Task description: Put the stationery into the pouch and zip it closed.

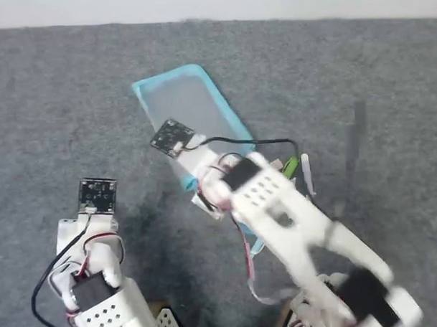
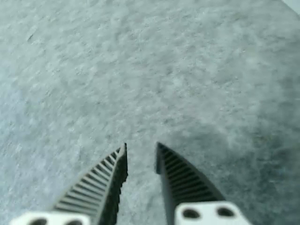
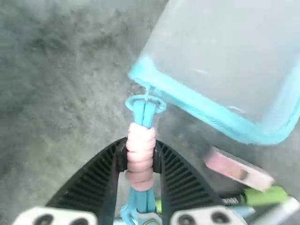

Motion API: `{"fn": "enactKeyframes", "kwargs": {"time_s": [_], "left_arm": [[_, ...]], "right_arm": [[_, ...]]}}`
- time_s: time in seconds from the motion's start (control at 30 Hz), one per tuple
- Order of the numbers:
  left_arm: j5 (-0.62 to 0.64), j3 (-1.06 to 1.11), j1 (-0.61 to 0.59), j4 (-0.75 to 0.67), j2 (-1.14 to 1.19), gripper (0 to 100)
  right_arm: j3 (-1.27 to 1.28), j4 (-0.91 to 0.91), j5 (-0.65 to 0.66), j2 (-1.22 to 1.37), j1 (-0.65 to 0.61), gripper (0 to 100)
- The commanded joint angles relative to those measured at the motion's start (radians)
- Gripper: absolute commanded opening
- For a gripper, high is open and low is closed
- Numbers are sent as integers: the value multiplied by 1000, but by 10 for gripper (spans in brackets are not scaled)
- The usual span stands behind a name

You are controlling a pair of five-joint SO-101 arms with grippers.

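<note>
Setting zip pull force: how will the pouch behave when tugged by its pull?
Probably light and floppy: the pouch looks thin and translucent, so it may slide on the mat rather than unzip. The right gripper is shut on the soft pink pull; its cord looks flexible, so expect slack first.

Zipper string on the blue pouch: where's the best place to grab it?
By its pink wrap, coming from the end away from the pouch. It is thicker than the blue cord, so fingers pinch it well, as the right gripper does.
</note>
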Motion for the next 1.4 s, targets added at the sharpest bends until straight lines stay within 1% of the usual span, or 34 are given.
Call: {"fn": "enactKeyframes", "kwargs": {"time_s": [0.0,0.1,0.23,0.3,0.37,0.43,0.5,0.57,0.6,0.67,0.8,0.9,1.0,1.07,1.2,1.37], "left_arm": [[-12,-105,68,49,2,152],[-12,-179,118,94,2,156],[-6,-263,204,100,8,159],[54,-337,226,95,58,160],[107,-433,236,84,176,167],[143,-542,270,64,358,193],[175,-653,331,57,557,204],[215,-754,405,41,717,205],[232,-794,440,38,760,205],[261,-829,520,37,772,206],[276,-763,667,35,674,222],[276,-707,723,38,575,254],[276,-653,733,25,511,256],[276,-598,729,-31,517,256],[276,-518,727,-157,586,256],[288,-513,724,-273,703,254]], "right_arm": [[58,45,18,-285,24,6],[103,73,55,-406,39,6],[94,99,63,-493,33,6],[78,107,63,-498,41,6],[69,122,63,-496,38,6],[71,127,54,-503,33,6],[80,116,51,-522,33,6],[141,50,28,-576,33,6],[186,8,15,-615,33,6],[275,-56,12,-691,39,6],[347,-65,12,-777,41,6],[350,-67,12,-773,41,6],[347,-71,12,-751,33,6],[344,-71,14,-748,27,6],[328,-50,14,-737,-4,6],[328,-42,14,-737,-8,6]]}}
